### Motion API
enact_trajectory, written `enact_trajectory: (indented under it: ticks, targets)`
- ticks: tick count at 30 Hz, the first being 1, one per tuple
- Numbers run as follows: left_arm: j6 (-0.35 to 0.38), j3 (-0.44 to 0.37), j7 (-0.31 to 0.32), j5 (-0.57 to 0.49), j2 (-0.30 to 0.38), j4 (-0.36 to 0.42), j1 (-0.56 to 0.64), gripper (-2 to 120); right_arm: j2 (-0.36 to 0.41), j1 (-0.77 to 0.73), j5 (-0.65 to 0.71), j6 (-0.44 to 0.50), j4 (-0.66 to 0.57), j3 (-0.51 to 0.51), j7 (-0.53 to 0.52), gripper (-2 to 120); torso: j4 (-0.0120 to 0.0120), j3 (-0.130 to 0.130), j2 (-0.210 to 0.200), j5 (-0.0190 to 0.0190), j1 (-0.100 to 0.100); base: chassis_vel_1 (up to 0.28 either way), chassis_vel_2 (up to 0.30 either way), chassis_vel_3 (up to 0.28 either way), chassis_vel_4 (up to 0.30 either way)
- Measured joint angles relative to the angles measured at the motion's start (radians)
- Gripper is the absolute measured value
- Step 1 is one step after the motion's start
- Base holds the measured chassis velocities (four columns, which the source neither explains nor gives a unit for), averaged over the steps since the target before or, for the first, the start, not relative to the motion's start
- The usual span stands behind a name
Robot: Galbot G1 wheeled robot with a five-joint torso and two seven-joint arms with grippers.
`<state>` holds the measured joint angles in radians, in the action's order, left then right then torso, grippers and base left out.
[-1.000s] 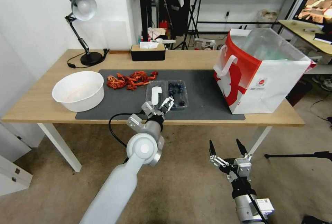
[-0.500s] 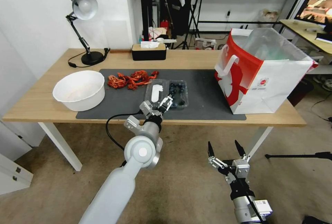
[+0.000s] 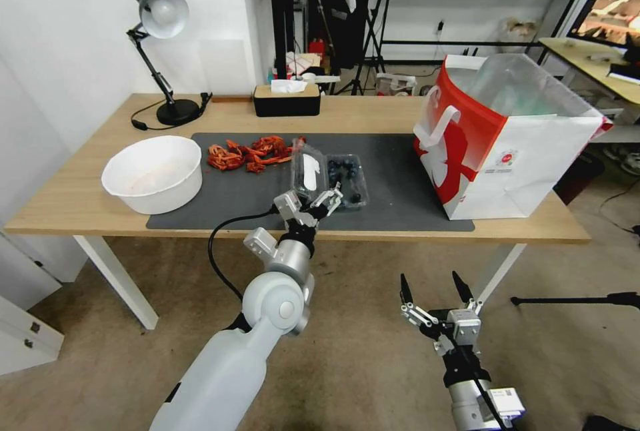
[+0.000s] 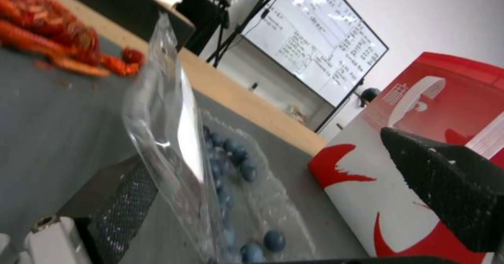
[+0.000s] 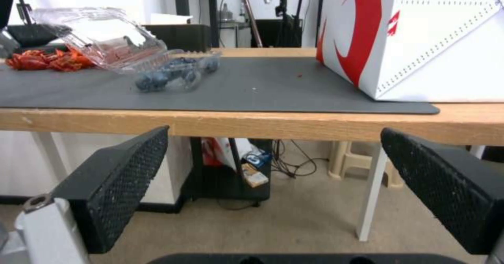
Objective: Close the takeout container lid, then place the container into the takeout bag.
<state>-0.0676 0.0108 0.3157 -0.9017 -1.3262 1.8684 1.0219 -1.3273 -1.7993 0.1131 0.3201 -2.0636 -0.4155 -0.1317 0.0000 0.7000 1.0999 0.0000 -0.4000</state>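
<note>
From the head camera we see our left gripper [image 3: 313, 202] at the near edge of the dark mat [image 3: 387, 171], its fingers apart, with the lid [image 3: 308, 169] of the takeout container [image 3: 345, 180] raised on edge between them; the lid stands tilted up from its hinge while the tray half with the blueberries lies flat on the mat. The takeout bag [image 3: 513, 151] stands upright at the right end of the wooden table [image 3: 80, 198], well apart from the container. To the left on the table sit a white bowl [image 3: 152, 174] and a pile of red crayfish [image 3: 250, 151], and a black tissue box [image 3: 287, 99] and a desk lamp [image 3: 160, 51] stand at the back. Our right gripper [image 3: 433, 294] hangs low in front of the table, fingers spread. In the left wrist view, the clear lid [image 4: 168, 138] rises steeply just beside one mesh-faced finger [image 4: 126, 201], the other finger [image 4: 451, 185] well off to the side, the blueberries [image 4: 236, 165] behind the lid and the bag [image 4: 420, 138] beyond. In the right wrist view, our fingers [image 5: 121, 181] stand wide apart below the table edge; above it the container [image 5: 173, 73] rests on the mat with its lid [image 5: 100, 35] half-raised, and the bag [image 5: 420, 39] stands to the side.
</note>
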Motion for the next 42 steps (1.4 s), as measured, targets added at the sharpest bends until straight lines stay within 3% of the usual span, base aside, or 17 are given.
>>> enact_trajectory:
  ticks: [11, 22, 35, 39, 42]
  targets:
    - [-0.012, 0.002, -0.065, 0.016, 0.015, 0.000, -0.024, 100, -0.003, 0.000, -0.008, 0.000, -0.004, 0.001, -0.001, 100, 0.0000, 0.000, 0.000, 0.0000, 0.000, 0.000, 0.000, 0.000, 0.000]
    - [-0.013, 0.042, -0.176, 0.032, 0.032, -0.019, -0.054, 100, 0.000, -0.001, -0.010, 0.001, -0.010, 0.000, -0.002, 100, 0.0000, 0.000, 0.000, 0.0000, 0.000, 0.000, 0.000, 0.000, 0.000]
    - [0.019, 0.122, -0.253, 0.014, 0.043, -0.107, -0.180, 100, 0.004, -0.008, -0.009, 0.000, -0.016, -0.013, -0.003, 100, -0.0001, 0.000, 0.000, 0.0001, 0.000, 0.000, 0.000, 0.000, 0.000]
    - [0.044, 0.144, -0.254, -0.024, 0.042, -0.130, -0.209, 100, 0.007, -0.007, -0.007, 0.000, -0.016, -0.018, -0.004, 100, 0.0000, 0.000, 0.000, 0.0000, 0.000, 0.000, 0.000, 0.000, 0.000]
    - [0.115, 0.158, -0.231, -0.135, 0.038, -0.141, -0.244, 100, 0.007, -0.006, -0.007, 0.000, -0.018, -0.021, -0.005, 100, -0.0001, 0.000, 0.000, 0.0000, 0.000, 0.000, 0.000, 0.000, 0.000]
